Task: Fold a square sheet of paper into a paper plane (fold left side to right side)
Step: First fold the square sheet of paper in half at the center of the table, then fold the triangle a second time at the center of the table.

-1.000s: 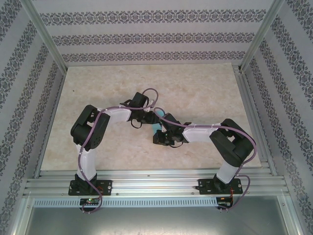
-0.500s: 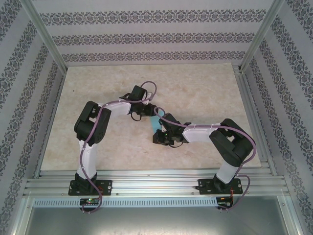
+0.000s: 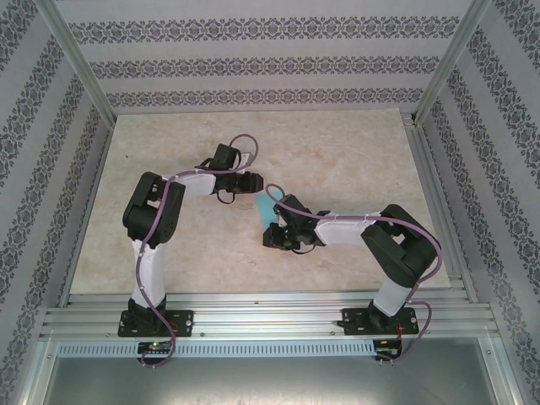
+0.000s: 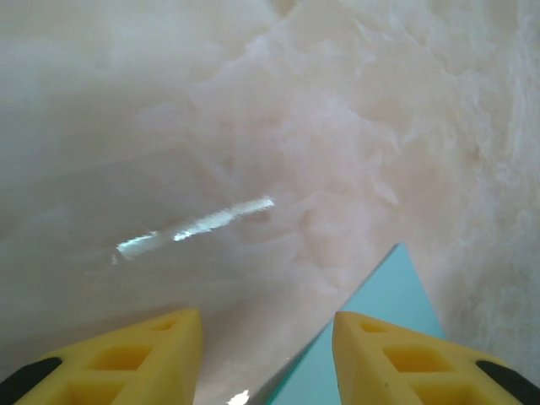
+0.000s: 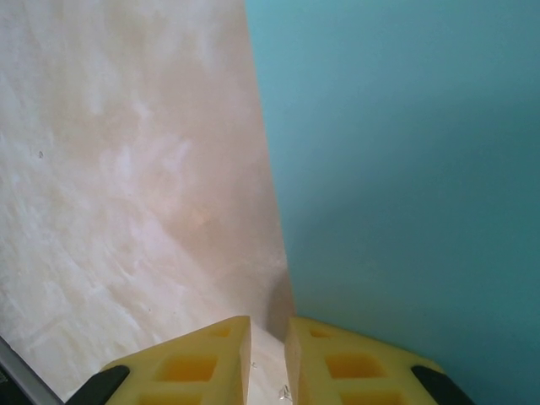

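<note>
Top external view: blue paper (image 3: 271, 208) lies near the middle of the tabletop (image 3: 363, 160), a narrow strip partly under the right arm's wrist.
Left gripper (image 4: 266, 325): yellow fingers well apart with nothing between them. It sits just beside the paper, toward the tabletop's left edge, and a pointed paper corner shows next to one finger.
Right gripper (image 5: 267, 327): fingers almost together, bare tabletop showing through the thin slit. One finger sits over the paper's long straight edge.

No legible txt, labels, brands, nos. or signs in any view.
</note>
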You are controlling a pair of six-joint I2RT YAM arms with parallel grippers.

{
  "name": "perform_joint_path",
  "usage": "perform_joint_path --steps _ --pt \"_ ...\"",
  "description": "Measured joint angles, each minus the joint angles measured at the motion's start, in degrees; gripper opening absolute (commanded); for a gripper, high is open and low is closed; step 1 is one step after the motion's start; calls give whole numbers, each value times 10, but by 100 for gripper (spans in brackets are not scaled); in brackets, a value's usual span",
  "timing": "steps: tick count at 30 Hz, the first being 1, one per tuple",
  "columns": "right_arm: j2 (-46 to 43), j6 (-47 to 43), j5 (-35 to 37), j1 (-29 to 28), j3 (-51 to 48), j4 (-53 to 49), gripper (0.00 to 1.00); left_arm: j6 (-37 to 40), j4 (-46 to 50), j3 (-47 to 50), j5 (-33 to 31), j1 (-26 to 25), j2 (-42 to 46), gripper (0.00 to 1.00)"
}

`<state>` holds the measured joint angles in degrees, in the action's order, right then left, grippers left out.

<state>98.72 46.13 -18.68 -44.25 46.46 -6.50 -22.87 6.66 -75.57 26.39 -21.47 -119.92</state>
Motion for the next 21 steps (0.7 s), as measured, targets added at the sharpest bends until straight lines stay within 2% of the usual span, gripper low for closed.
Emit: perform_joint_path --steps 4,8,11,14,17,21 --pt "-13 -24 18 -3 33 -68 33 0 2 15 -3 30 37 51" --pt "-65 -53 33 14 66 -122 44 -9 -3 65 -3 50 127 55" --pt "-102 -74 37 50 69 -135 46 -31 -30 123 4 52 195 56" --pt "-103 -90 37 91 66 -145 49 -68 -70 195 21 49 234 56" --pt "-88 -106 37 121 62 -163 50 -101 -89 257 33 38 238 56" --pt "-63 -116 36 133 56 -176 50 -130 -91 311 40 9 238 57"
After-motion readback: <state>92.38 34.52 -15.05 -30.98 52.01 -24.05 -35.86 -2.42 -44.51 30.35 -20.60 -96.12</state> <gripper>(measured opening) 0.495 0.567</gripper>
